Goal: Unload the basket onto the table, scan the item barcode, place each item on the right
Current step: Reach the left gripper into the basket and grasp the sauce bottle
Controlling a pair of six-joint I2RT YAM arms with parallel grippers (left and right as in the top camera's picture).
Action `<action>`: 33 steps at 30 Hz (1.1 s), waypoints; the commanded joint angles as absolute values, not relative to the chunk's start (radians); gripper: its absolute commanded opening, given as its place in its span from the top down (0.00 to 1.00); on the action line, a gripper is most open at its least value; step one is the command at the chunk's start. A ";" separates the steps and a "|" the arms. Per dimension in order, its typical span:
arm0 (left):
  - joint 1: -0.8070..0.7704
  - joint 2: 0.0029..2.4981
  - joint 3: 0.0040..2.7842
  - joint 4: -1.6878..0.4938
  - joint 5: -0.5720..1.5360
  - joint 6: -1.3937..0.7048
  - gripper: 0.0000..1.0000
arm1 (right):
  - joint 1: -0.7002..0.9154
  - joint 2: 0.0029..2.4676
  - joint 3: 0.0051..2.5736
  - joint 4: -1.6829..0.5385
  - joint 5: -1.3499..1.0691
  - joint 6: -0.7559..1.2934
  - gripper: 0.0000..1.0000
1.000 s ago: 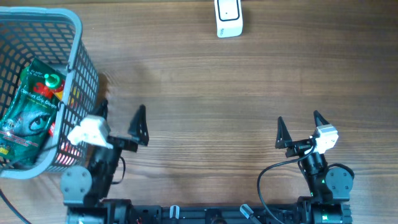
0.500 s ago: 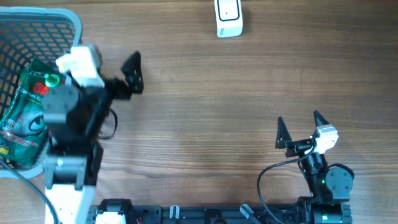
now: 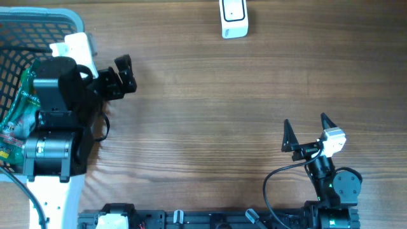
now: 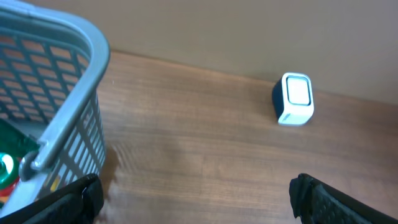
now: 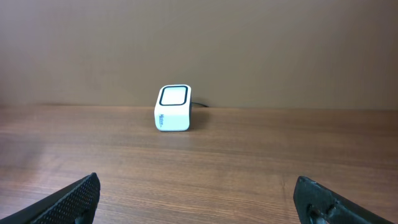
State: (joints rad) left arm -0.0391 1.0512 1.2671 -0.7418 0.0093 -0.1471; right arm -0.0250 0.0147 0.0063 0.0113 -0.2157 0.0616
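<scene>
beside the basket (image 3: pixel 71 19), left fingers (image 4: pixel 69 200) stand spread, empty; scanner (image 3: pixel 233 18) well apart.

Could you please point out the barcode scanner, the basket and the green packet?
barcode scanner (image 5: pixel 172 112), right wrist view, white front face.
basket (image 4: pixel 98 45), left wrist view, grey rim corner.
green packet (image 3: pixel 14 117), overhead view, uncovered left part.

The grey plastic mesh basket (image 4: pixel 87 87) sits at the left end of the brown wooden table (image 3: pixel 210 102). The green foil snack bag (image 3: pixel 11 119) lies in it. The small white box-shaped scanner (image 3: pixel 233 18) stands at the far edge, well apart from the basket. The left gripper (image 3: pixel 117 77) hangs just right of the basket. The right gripper (image 3: pixel 306 125) is at the near right.
</scene>
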 commanded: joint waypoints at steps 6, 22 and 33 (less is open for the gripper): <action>0.019 1.065 1.372 -0.702 -0.030 -0.219 0.00 | -0.020 0.005 0.005 0.015 -0.203 0.052 0.00; 0.429 1.420 1.587 -0.746 -0.103 -0.590 0.01 | -0.020 0.005 0.005 0.015 -0.203 0.052 0.00; 0.465 1.642 1.587 -0.880 -0.102 -0.698 0.00 | -0.020 0.005 0.005 0.015 -0.203 0.052 0.01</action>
State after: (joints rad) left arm 0.4652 1.5963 1.5795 -0.8509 -0.0895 -0.6258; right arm -0.0250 0.0147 0.0063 0.0113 -0.2157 0.0616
